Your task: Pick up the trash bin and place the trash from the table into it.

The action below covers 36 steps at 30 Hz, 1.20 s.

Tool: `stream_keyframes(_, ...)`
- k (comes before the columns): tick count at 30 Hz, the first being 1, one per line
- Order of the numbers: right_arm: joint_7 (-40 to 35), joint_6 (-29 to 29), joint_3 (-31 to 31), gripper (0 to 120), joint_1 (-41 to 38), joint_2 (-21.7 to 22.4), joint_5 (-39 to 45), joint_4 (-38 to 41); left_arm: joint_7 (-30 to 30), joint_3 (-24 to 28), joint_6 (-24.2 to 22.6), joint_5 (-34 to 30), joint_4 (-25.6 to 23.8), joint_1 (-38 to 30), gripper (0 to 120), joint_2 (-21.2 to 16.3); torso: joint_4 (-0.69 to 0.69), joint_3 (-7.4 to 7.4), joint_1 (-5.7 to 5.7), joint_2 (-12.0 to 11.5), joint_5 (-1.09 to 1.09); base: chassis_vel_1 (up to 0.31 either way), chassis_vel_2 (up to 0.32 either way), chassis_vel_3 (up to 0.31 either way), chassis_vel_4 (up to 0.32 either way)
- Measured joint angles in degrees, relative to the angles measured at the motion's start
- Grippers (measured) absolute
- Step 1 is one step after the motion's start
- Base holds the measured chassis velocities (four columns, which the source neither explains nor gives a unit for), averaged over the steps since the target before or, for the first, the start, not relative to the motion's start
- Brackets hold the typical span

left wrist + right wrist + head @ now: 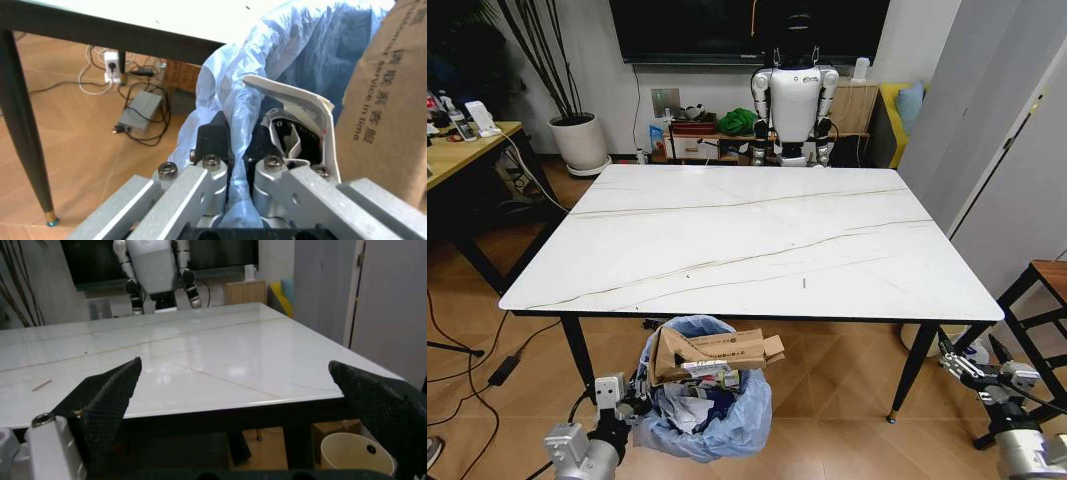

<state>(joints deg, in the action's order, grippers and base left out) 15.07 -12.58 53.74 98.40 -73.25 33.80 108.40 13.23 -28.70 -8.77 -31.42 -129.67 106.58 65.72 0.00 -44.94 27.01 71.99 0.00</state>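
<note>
Left claw (237, 165) pinches bin (702, 415) rim to carry it; trash (712, 358) inside; right claw (240, 405) wide open, empty, beside desk (747, 240).

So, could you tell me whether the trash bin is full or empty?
Full: the trash bin brims with a brown cardboard box and papers.

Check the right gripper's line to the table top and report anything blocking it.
Nothing visible blocks it. The right gripper hangs open past the table's near right corner, above the level of its top, with open air between. The top looks bare but for small specks. The left gripper is shut on the trash bin, already stuffed with trash.
</note>
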Motion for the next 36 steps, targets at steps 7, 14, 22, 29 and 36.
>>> stream_keyframes(7, 0.0, 0.0, 0.0, 100, 0.0, 0.0, 0.0, 0.0, 0.3, 0.0, 0.6, 1.3, 0.4, -0.1, 0, -0.2, 0.00, 0.00, 0.00, 0.0, 0.00, 0.000, 0.000, 0.000, 0.000)
stream_keyframes(14, 0.0, 0.0, 0.0, 100, 0.0, 0.0, 0.0, 0.0, 0.5, 0.0, 0.6, 1.5, 0.6, -0.6, 0, -0.6, 0.00, 0.00, 0.00, 0.0, 0.00, 0.000, 0.000, 0.000, 0.000)
stream_keyframes(22, 0.0, 0.0, 0.0, 100, 0.0, 0.1, 0.1, 0.0, 0.3, 0.4, 0.7, 1.8, 1.0, -0.6, 0, -0.5, 0.00, 0.00, 0.00, 0.0, 0.01, 0.000, 0.000, 0.000, 0.000)
stream_keyframes(29, 0.1, 0.0, 0.0, 100, 0.0, 0.1, 0.1, 0.0, 0.2, 0.6, 0.8, 1.7, 1.3, -0.7, 0, -0.4, 0.00, 0.00, 0.00, 0.0, 0.00, 0.000, 0.000, 0.000, 0.000)
stream_keyframes(36, 0.1, 0.0, 0.0, 100, 0.0, 0.1, 0.1, 0.0, 0.2, 0.7, 0.8, 1.6, 1.1, -0.7, 0, -0.3, 0.00, 0.02, -0.01, 0.0, 0.00, 0.000, 0.000, 0.000, 0.000)
